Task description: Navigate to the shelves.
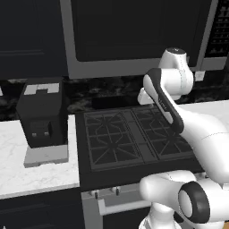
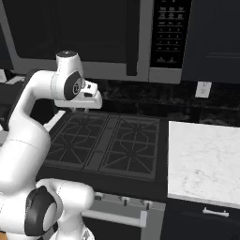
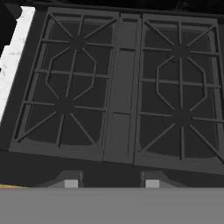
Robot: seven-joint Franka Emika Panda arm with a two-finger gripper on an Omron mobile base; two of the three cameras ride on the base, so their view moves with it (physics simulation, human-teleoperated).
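— Stove (image 1: 134, 134) is sitting straight ahead of the base, its dark grates (image 3: 118, 87) spreading under the hand camera. What is flanking it?

— White marble countertop (image 1: 36, 165) is lying to the left, carrying a black coffee machine (image 1: 42, 114) on a grey base. Another stretch of marble (image 2: 204, 159) is lying to the right. A microwave (image 2: 93, 37) is hanging above the burners, with its keypad panel (image 2: 169, 33) on the right.

— And the gripper (image 3: 109, 183)?

— It is hovering over the cooktop, well above the grates, holding nothing. Its two tips (image 3: 71, 183) are standing well apart, so the jaws are looking wide.

— Where are the shelves?

— I cannot tell; no light wooden plank is appearing among these dark cabinets (image 2: 213, 37). Oven knobs (image 2: 124, 200) and a handle (image 2: 117, 216) are facing the base below.
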